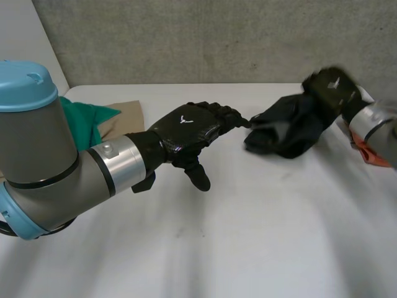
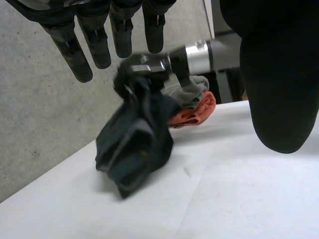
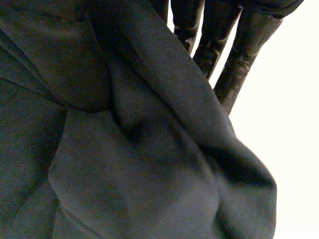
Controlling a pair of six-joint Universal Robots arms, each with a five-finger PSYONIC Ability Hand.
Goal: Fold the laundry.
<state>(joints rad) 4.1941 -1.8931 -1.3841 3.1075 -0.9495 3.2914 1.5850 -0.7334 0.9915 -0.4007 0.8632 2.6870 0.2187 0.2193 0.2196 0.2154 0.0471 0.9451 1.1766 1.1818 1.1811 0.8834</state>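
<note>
A black garment (image 1: pixel 285 133) hangs bunched up from my right hand above the table, right of the middle. My right hand (image 1: pixel 332 87) is on the garment's upper end with its fingers closed into the cloth. From the left wrist, that right hand (image 2: pixel 144 67) grips the top of the hanging black bundle (image 2: pixel 137 149). In the right wrist view the dark cloth (image 3: pixel 124 149) lies across the palm, with fingers (image 3: pixel 239 55) behind it. My left hand (image 1: pixel 186 130) hovers over the middle of the table with fingers (image 2: pixel 94 45) straight, holding nothing, its fingertips just short of the garment.
An orange cloth (image 1: pixel 372 155) lies at the right edge behind my right wrist, with a grey cloth (image 2: pixel 192 89) on the orange one (image 2: pixel 197 112). A green cloth (image 1: pixel 84 121) and a tan cloth (image 1: pixel 127 115) lie at the back left. The white table (image 1: pixel 248 236) stretches toward the front.
</note>
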